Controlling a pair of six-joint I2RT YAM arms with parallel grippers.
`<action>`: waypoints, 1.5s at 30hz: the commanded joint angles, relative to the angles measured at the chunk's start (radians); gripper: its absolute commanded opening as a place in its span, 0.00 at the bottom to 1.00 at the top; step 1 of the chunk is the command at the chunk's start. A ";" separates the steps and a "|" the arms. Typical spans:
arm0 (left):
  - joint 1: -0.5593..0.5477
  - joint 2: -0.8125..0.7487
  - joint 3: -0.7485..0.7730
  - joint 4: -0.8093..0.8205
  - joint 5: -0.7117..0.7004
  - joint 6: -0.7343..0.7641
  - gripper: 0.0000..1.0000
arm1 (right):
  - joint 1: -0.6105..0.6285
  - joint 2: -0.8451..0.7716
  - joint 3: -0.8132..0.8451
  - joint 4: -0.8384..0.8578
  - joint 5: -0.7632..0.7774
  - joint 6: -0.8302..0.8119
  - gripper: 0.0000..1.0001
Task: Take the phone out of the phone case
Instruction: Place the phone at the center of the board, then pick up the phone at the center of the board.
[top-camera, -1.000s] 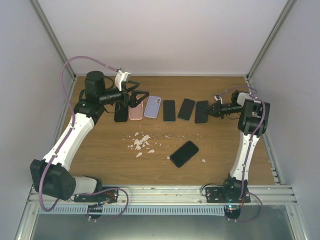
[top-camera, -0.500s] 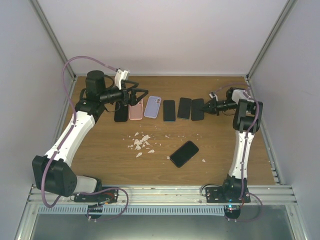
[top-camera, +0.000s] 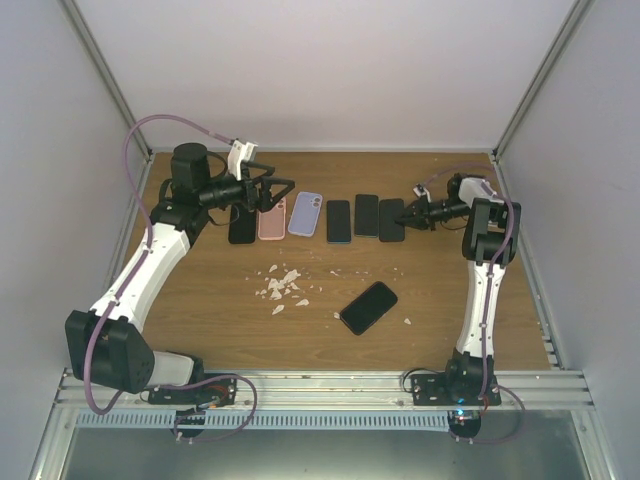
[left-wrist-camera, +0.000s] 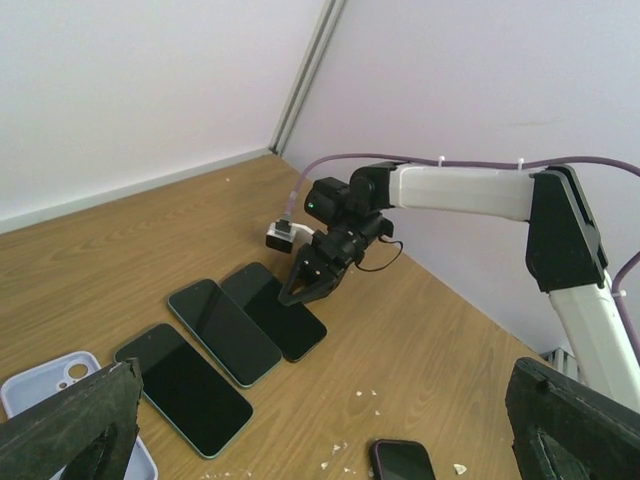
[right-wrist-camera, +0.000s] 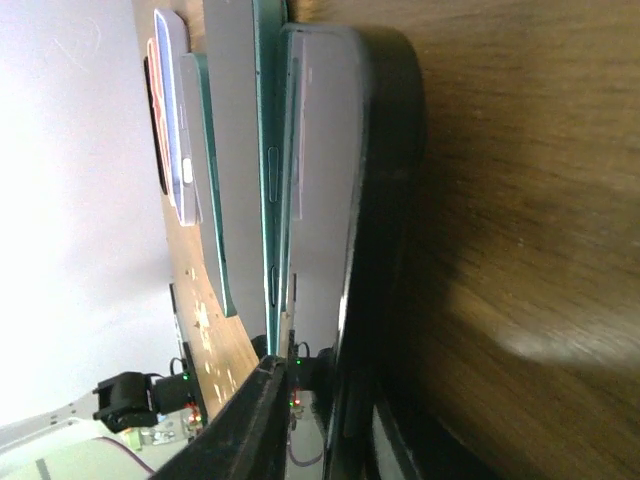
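A phone in a dark phone case (top-camera: 368, 307) lies screen up and slanted on the wooden table, in front of the row; the left wrist view shows it too (left-wrist-camera: 405, 462). No gripper touches it. My left gripper (top-camera: 280, 195) hovers wide open over the row's left end. My right gripper (top-camera: 407, 216) lies low at the right edge of the row's rightmost black phone (top-camera: 391, 220), its fingertips (left-wrist-camera: 297, 297) close together at that edge. In the right wrist view that phone's edge (right-wrist-camera: 330, 200) runs down the middle of the frame, and the gap between the fingers is hard to read.
The back row holds a black item (top-camera: 241, 225), a pink case (top-camera: 271, 220), a lavender case (top-camera: 305, 213) and three bare phones (top-camera: 339, 220) (top-camera: 367, 215). White crumbs (top-camera: 282, 287) are scattered mid-table. Side walls and rails border the table.
My right gripper slid left and pushed the rightmost black phone up against its neighbour. The left arm has barely moved.
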 joint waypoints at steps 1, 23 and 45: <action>0.005 -0.030 -0.010 0.052 -0.031 -0.012 0.99 | 0.000 -0.020 -0.002 0.029 0.076 -0.018 0.24; -0.036 -0.011 0.109 -0.228 -0.210 0.125 0.99 | -0.035 -0.319 -0.146 0.119 0.233 -0.001 0.89; -0.705 0.143 -0.050 -0.248 -0.630 0.493 0.99 | -0.035 -0.900 -0.520 0.391 0.334 0.019 1.00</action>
